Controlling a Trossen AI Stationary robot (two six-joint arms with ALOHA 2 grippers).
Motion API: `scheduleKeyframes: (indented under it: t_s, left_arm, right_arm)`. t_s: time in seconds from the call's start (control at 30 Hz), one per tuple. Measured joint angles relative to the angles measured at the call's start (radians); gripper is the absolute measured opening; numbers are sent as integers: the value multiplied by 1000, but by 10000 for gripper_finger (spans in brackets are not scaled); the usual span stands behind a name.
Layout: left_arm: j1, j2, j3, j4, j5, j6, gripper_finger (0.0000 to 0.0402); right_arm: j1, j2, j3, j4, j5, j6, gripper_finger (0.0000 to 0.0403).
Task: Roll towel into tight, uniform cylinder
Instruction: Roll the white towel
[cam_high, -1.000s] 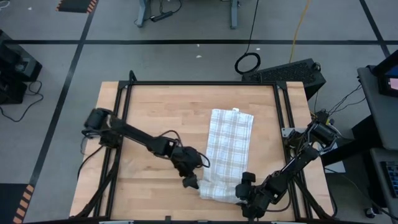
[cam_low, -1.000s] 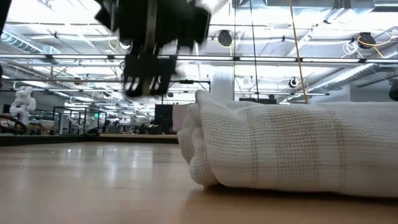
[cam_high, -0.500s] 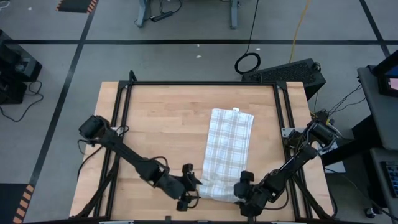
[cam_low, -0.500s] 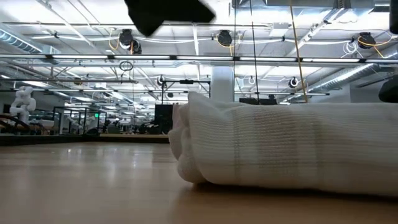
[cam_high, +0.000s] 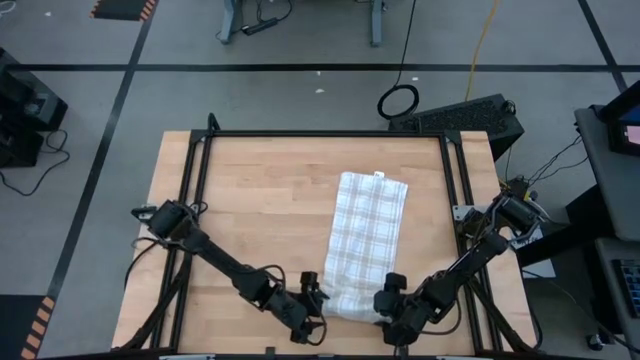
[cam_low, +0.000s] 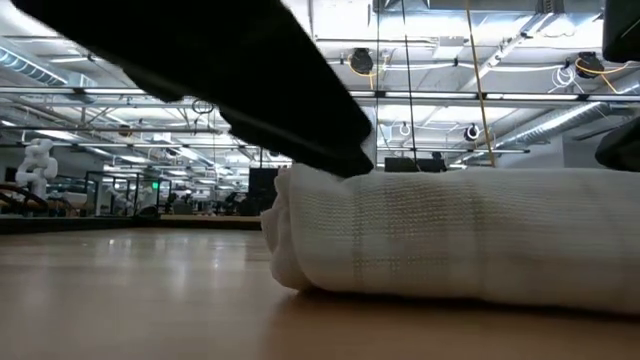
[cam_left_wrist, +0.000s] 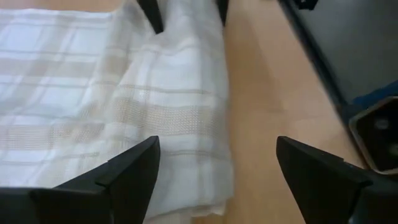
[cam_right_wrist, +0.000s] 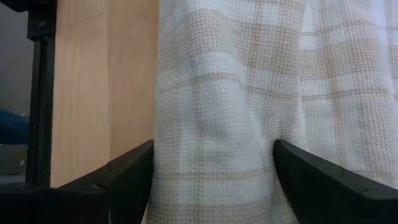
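The white checked towel (cam_high: 366, 230) lies lengthwise on the wooden table, its tagged far end flat. Its near end is wound into a roll (cam_high: 350, 306) that lies across the table near the front edge; in the low view the roll (cam_low: 450, 230) rests on the wood. My left gripper (cam_high: 318, 303) stands open at the roll's left end. In its wrist view my left gripper (cam_left_wrist: 214, 158) has one finger over the cloth and the other over bare wood. My right gripper (cam_high: 386, 300) is at the roll's right end, with the roll (cam_right_wrist: 214, 124) filling the gap between its fingers. My left gripper slants down over the roll's left end (cam_left_wrist: 205, 186); I cannot tell whether it touches the cloth. My right gripper has the roll's right end (cam_right_wrist: 211, 155) between its two fingers, one on each side, several layers thick. The fingers slant down from the near right. The roll lies on the table.
Bare wood (cam_high: 260, 200) spreads left of the towel. Black frame rails (cam_high: 200, 200) run along the table's left and right sides. A black box (cam_high: 470, 115) sits beyond the far right corner. The table's front edge is close behind both grippers.
My left gripper has swung from beside the towel's left edge toward the table's near edge, sunk, rolled its wrist, and now stands at the roll's left end. In the low view the roll's left end has shifted a little to the left.
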Motion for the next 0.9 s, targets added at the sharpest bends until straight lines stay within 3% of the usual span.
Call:
scheduleKeyframes:
  t_s: [0.27,0.47,0.6,0.73,0.9]
  left_arm:
    - [21,51,0,4,-88,35,325]
    - [29,54,0,-11,-88,90,325]
    - [41,54,-2,-65,-56,2,317]
    - [56,53,-3,-71,-6,-29,278]
    - [70,52,-3,-55,94,-55,202]
  right_arm:
    - [-14,0,-1,2,5,-21,311]
    - [-14,1,-1,2,7,-33,311]
    - [-15,2,-1,2,31,-31,311]
    - [-15,2,-2,-1,35,-36,294]
    - [-16,-5,-1,-15,32,-35,245]
